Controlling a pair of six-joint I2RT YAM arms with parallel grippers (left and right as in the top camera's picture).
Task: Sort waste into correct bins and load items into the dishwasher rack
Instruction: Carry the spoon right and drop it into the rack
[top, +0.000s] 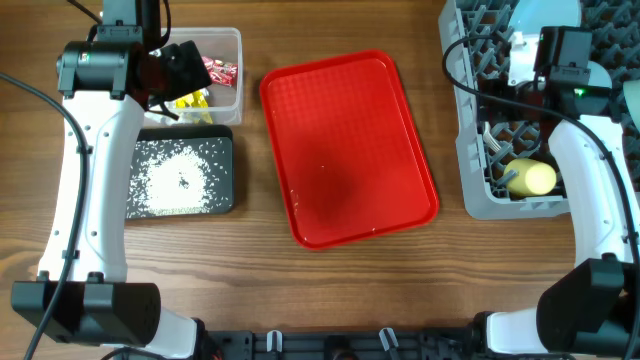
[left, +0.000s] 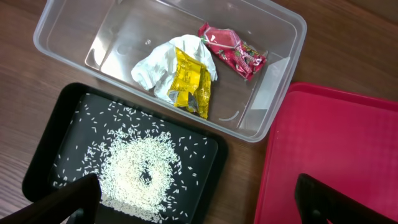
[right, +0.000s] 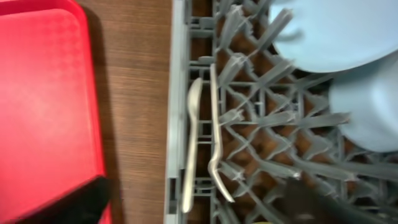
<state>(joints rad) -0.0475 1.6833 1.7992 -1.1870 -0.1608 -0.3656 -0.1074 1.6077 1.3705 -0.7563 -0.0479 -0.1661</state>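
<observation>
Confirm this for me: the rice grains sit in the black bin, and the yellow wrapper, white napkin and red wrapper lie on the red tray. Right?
One thing is off. The left wrist view shows the yellow wrapper, white napkin and red wrapper lying in the clear bin, not on the red tray. The rice grains do sit in the black bin.

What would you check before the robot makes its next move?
1. No item left on the red tray: ok.
2. The napkin, yellow wrapper and red wrapper in the clear bin: ok.
3. The rice in the black bin: ok.
4. The spoon and fork in the rack: ok.
5. The left gripper and right gripper open, empty: ok.
6. Stray grains on the table: cannot tell.
</observation>
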